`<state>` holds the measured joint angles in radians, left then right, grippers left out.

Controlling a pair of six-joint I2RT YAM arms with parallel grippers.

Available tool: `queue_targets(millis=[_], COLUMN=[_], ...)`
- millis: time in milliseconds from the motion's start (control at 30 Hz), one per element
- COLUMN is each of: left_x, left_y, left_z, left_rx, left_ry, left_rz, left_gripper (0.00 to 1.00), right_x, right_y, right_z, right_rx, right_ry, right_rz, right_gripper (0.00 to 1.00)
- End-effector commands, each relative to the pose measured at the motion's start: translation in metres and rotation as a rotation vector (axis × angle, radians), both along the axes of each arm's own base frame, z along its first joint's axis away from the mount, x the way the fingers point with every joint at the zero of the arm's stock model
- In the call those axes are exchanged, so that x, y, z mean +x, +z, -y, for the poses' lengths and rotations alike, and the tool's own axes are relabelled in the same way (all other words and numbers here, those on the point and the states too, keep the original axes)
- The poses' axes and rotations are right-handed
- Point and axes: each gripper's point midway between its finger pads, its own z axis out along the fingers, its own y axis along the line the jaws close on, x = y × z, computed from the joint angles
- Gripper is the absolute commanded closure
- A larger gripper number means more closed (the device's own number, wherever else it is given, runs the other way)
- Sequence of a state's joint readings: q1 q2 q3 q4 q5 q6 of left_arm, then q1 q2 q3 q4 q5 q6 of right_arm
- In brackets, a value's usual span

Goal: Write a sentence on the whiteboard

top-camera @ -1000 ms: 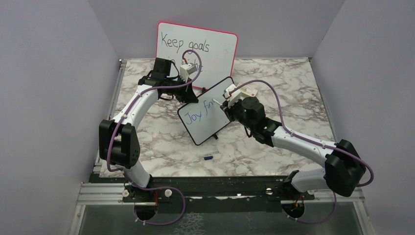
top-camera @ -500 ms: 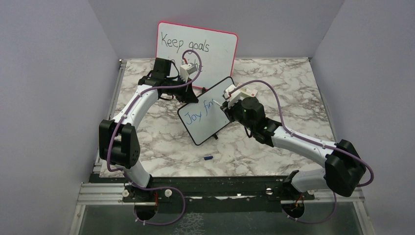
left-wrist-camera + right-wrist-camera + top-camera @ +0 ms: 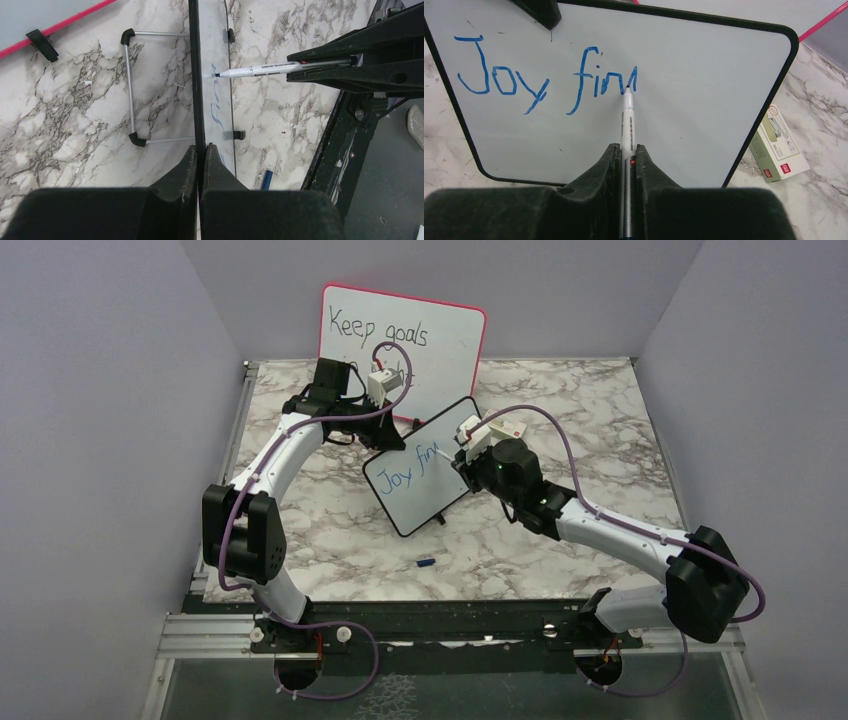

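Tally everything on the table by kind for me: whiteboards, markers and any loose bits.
Whiteboards: 2 (small black-framed whiteboard, larger pink-framed whiteboard)
Markers: 1 (white-barrelled blue marker)
Caps: 1 (small blue cap)
Boxes: 1 (small green-and-white cardboard box)
Total: 5

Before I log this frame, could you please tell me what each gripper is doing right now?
Left gripper: closed, clamped on the edge of the black-framed whiteboard.
Right gripper: closed, holding the marker, tip on the board.
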<state>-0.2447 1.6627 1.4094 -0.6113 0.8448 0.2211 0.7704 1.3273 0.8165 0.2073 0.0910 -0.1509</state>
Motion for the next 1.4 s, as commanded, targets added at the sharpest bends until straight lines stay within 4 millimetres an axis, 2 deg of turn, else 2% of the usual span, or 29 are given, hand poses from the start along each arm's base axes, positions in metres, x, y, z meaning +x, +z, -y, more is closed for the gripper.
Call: queue_targets(millis=[0, 233, 533, 1367], left_x=[-0.009, -0.01, -0.01, -0.011], left_y=[-0.033, -0.033, -0.032, -0.031], left_z=[-0.003, -0.003, -0.003, -0.003], left_rx=[0.075, 0.075, 0.074, 0.071], left_ry=[-0.015, -0.016, -0.017, -0.019], left_rz=[-0.059, -0.059, -0.058, -0.054], left_gripper=[1.0, 1.0, 1.0, 1.0], right_x=[-0.006, -0.005, 0.003, 0.014], right_y=[-0.004, -0.007, -0.001, 0.043], right_z=[0.004, 0.009, 0.015, 0.001], right_rx=[-0.017, -0.026, 0.002, 0.112], right_ry=[0.011, -0.017, -0.089, -0.072], right_rz=[-0.027, -0.029, -0.01, 0.084], right_gripper=[1.0, 1.0, 1.0, 1.0])
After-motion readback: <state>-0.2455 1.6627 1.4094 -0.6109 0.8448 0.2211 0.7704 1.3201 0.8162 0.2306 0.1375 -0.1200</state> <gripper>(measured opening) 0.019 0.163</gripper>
